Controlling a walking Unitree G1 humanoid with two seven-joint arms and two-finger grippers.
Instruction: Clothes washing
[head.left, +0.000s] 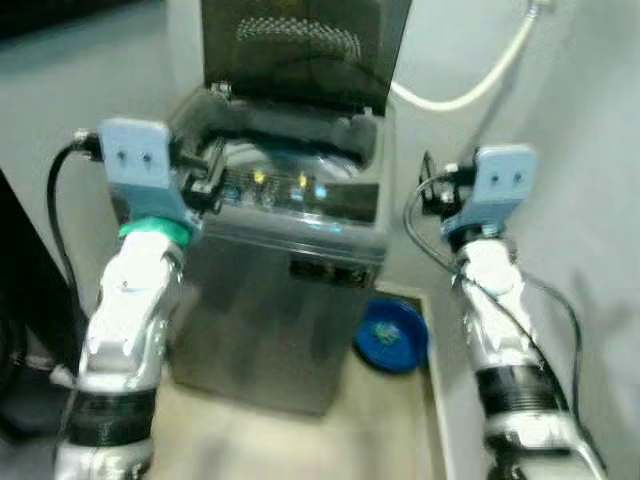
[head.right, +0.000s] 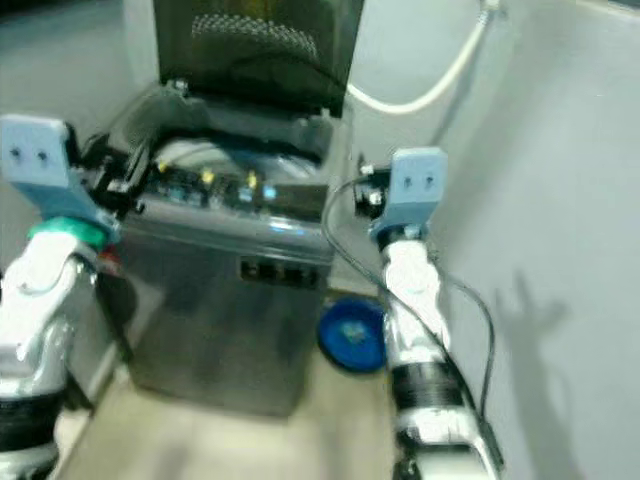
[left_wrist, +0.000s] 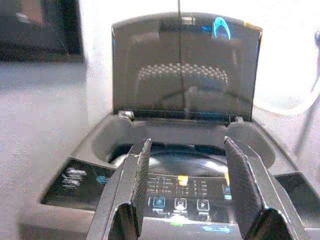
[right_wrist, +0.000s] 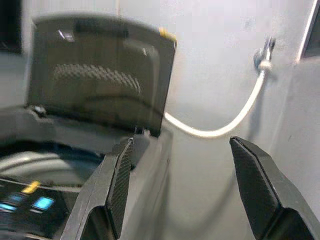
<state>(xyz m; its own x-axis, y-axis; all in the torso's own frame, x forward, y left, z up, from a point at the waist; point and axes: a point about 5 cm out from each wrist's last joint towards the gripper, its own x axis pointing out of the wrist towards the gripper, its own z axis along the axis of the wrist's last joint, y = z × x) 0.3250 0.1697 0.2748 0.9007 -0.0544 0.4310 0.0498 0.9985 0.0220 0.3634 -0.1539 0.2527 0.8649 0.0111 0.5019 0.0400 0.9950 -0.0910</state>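
Pale grey walls on the far and right sides, with a white hose (head.left: 470, 85) looping down from a tap. Top-loading washing machine (head.left: 285, 290) dead ahead, lid (head.left: 300, 45) raised upright at the far edge, drum mouth (left_wrist: 190, 160) open below it, lit control panel (left_wrist: 185, 192) along the near edge. Blue basin (head.left: 392, 335) on the floor just right of the machine. Left tool (left_wrist: 187, 185) spread wide and empty, just near of the panel, buttons framed between its fingers. Right tool (right_wrist: 192, 185) likewise wide and empty, off the machine's near right corner, well apart from the panel. No laundry made out in the blurred drum. Probably turning away from the machine, no button press in hand: one would be best done by narrowing the left tool first, leading with one fingertip, descending straight onto a single button, pressing lightly, keeping clear of neighbouring keys.
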